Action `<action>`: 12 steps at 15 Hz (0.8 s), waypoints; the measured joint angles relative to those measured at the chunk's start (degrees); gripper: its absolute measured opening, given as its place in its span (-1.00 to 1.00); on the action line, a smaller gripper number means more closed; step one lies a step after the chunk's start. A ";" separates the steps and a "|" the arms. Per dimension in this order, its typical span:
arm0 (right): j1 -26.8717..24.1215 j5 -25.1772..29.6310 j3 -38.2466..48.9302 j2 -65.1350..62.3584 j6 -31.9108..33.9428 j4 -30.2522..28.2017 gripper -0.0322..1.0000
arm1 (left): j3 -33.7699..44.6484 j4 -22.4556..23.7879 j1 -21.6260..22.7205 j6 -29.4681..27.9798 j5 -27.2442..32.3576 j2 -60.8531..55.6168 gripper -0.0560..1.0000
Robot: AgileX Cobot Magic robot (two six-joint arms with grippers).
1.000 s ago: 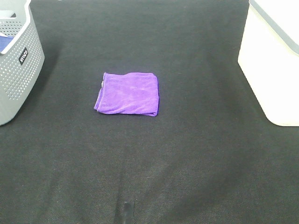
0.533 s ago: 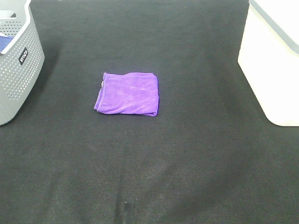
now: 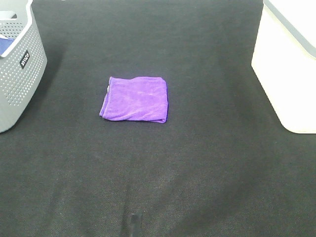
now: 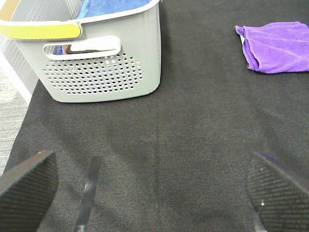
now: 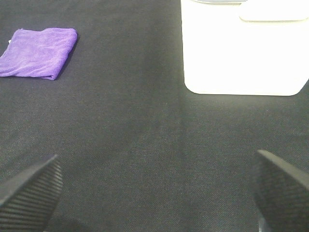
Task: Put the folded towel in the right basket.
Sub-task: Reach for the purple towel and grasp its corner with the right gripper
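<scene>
A folded purple towel [image 3: 135, 98] lies flat on the black cloth, a little left of centre. It also shows in the left wrist view [image 4: 275, 47] and in the right wrist view [image 5: 37, 59]. The white right basket [image 3: 289, 64] stands at the right edge; the right wrist view shows its wall [image 5: 244, 53]. My left gripper [image 4: 149, 193] is open and empty, well short of the towel. My right gripper [image 5: 154, 193] is open and empty, short of the white basket. Neither gripper shows in the exterior high view.
A grey perforated basket [image 3: 17, 69] stands at the left edge; in the left wrist view [image 4: 96, 67] it holds blue cloth and has a yellow-trimmed rim. The black cloth [image 3: 197, 173] covers the table.
</scene>
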 joint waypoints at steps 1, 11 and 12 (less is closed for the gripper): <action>0.00 0.00 0.00 0.00 0.00 0.00 0.93 | 0.00 0.00 0.00 0.00 0.00 0.00 0.99; 0.00 0.00 0.00 0.00 0.00 -0.06 0.93 | 0.00 0.00 0.00 0.00 0.00 0.00 0.99; 0.00 0.00 0.00 0.00 0.00 -0.06 0.93 | 0.00 0.00 0.00 0.00 0.00 0.00 0.99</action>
